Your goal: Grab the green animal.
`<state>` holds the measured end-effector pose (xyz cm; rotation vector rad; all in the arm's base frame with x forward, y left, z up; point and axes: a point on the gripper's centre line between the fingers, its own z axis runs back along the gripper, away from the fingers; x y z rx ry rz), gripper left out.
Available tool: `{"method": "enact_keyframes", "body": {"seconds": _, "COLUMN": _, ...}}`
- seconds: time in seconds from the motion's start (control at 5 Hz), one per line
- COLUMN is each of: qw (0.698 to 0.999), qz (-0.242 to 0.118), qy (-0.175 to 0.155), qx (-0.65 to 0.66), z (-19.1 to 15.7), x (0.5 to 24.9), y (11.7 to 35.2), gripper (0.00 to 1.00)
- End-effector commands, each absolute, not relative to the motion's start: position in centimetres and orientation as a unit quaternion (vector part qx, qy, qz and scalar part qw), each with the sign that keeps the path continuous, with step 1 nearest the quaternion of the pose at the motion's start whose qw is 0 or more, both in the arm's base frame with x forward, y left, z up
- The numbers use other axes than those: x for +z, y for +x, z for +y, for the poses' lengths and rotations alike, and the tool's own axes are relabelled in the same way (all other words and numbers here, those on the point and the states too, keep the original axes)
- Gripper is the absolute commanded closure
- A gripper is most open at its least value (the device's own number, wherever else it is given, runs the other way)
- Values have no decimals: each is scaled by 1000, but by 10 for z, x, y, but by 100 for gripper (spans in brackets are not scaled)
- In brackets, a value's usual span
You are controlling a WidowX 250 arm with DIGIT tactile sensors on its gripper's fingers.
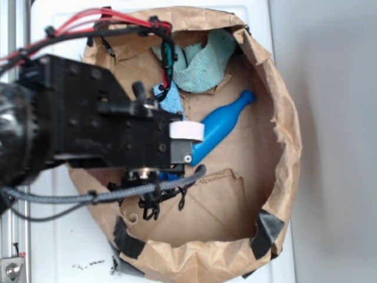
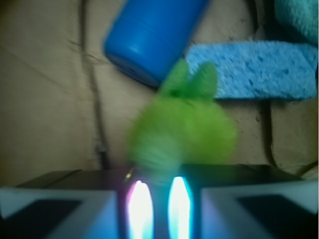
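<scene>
**Green animal at the hand, inside the paper-lined basin**

In the wrist view we see the green animal directly ahead of the hand, blurred, with two rounded ear-like bumps at its top. Its lower edge meets the hand's dark body, where two bright glowing strips show between the pale finger blocks. We cannot tell whether the hand is closed on the toy or merely close to it, since the fingertips themselves are hidden. Just behind the toy lies the base of the blue bottle, and a light blue sponge lies to the right of it on the brown paper. A teal cloth shows at the upper right corner.

In the exterior view the black arm covers the toy completely. The bottle lies tilted on the paper lining, the cloth bunched near the far rim, all resting on the white tabletop.
</scene>
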<state>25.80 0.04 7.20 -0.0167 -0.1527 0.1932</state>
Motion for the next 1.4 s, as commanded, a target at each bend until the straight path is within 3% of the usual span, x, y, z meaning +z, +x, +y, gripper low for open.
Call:
{"method": "enact_keyframes", "body": {"seconds": 0.0, "qw": 985, "qz": -124, "qy": -71, "qx": 102, "z": 5, "x": 132, "y": 260, "gripper": 100}}
{"method": "enact_keyframes", "body": {"seconds": 0.2, "qw": 985, "qz": -124, "qy": -71, "qx": 102, "z": 4, "x": 134, "y": 264, "gripper": 100}}
{"method": "enact_keyframes", "body": {"seconds": 0.4, "qw": 986, "qz": -118, "qy": -46, "qx": 108, "z": 8, "x": 122, "y": 268, "gripper": 0}}
{"method": "enact_keyframes", "body": {"seconds": 1.0, "qw": 979, "qz": -114, "qy": 37, "qx": 165, "z": 45, "x": 82, "y": 275, "gripper": 0}}
{"method": "enact_keyframes", "body": {"seconds": 1.2, "qw": 980, "qz": -98, "qy": 46, "qx": 165, "z": 47, "x": 68, "y": 280, "gripper": 0}}
